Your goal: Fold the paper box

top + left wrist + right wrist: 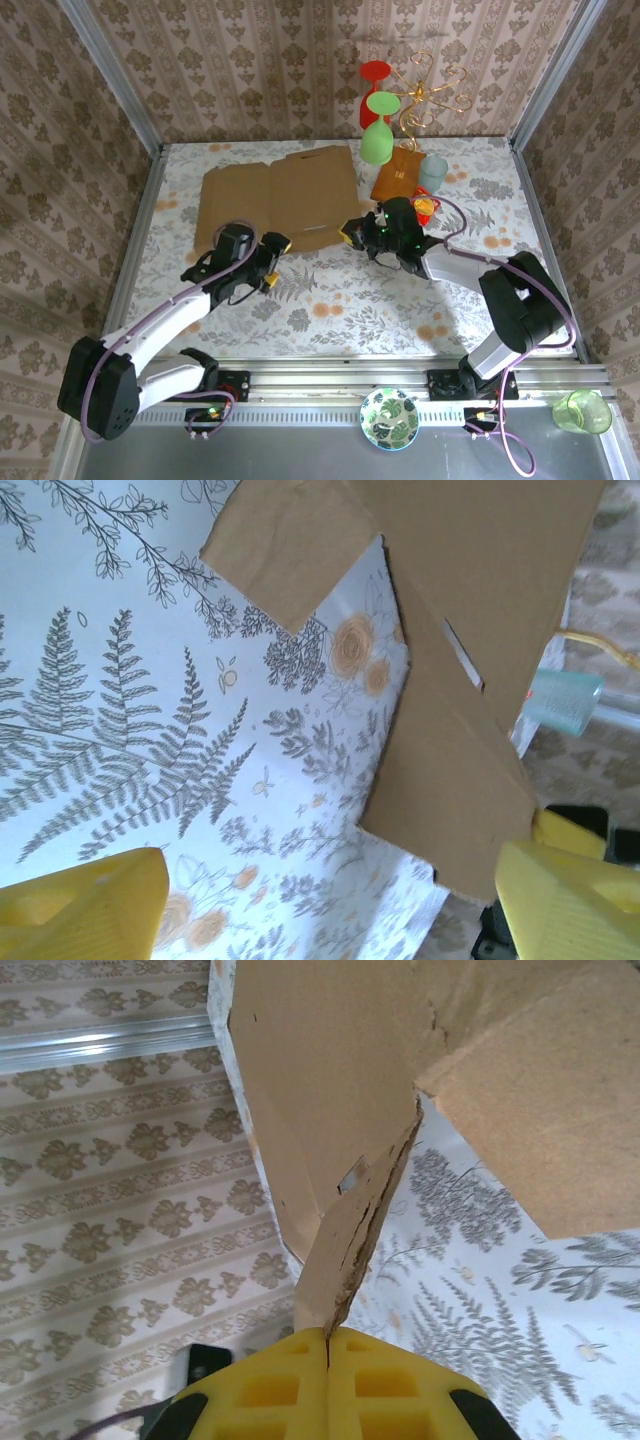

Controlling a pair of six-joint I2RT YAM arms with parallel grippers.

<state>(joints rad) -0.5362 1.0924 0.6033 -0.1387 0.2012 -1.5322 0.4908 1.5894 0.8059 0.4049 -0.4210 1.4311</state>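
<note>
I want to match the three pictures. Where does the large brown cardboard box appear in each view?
Top external: the large plain brown corrugated cardboard box lies upper centre-left.
Left wrist: the box runs from upper right down toward lower right.
Right wrist: the box is top and centre, a flap edge pinched in the shut right claw.
Shared landmark: the white fern-printed tablecloth.

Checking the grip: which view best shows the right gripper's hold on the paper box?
Right wrist: the right gripper pinches a paper box flap, close up. Top external shows it small; left wrist, box flaps.
</note>
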